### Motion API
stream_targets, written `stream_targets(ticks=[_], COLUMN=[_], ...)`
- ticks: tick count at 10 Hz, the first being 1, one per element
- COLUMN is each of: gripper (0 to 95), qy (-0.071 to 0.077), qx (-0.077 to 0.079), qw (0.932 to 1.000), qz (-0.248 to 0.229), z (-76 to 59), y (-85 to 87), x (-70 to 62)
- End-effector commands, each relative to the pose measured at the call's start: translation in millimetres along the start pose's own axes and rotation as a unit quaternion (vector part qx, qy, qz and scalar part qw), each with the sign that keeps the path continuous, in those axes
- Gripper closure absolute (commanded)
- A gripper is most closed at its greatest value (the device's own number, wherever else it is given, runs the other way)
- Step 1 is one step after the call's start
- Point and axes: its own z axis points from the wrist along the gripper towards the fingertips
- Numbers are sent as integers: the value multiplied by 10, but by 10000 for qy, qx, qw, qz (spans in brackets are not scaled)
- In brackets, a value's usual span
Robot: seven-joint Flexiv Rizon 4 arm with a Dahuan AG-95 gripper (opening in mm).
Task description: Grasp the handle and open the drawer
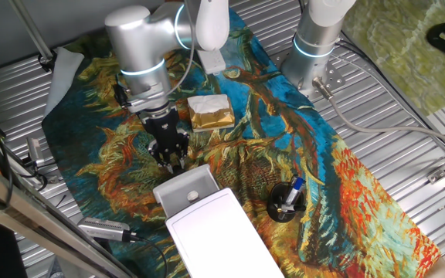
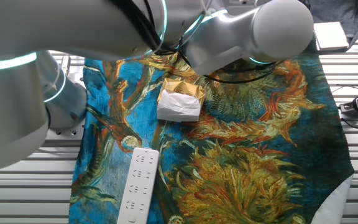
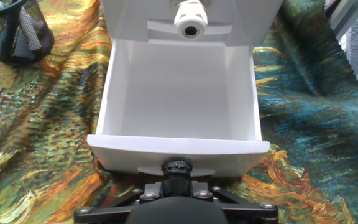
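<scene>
The white drawer (image 3: pixel 179 93) stands pulled out of the large white box (image 1: pixel 219 232), and its shallow inside is bare. In the hand view my gripper (image 3: pixel 176 169) sits at the middle of the drawer's front wall, its dark fingers a little apart on either side of the handle. The handle itself is visible between them. In one fixed view the black gripper (image 1: pixel 173 158) points down at the front end of the drawer (image 1: pixel 188 189). The other fixed view shows neither drawer nor gripper, only the arm.
A second round white knob (image 3: pixel 190 18) sits on the box face behind the drawer. A black mesh pen holder (image 1: pixel 287 202) stands right of the box. A white-and-gold block (image 1: pixel 210 113) lies behind the gripper. A slim white bar-shaped device (image 2: pixel 138 183) lies on the patterned cloth.
</scene>
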Motion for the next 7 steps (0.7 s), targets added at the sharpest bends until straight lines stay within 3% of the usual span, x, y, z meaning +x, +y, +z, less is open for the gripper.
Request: stream_targets(ticks=[1,5,7], gripper=[190,190,190], qy=[-77,-52,68], qx=[-47,-122,-128], qw=[9999,9999,9999], qz=[-125,-100,-28], z=[8,-38,-130], y=[-1,10,52], x=[-3,-15,11])
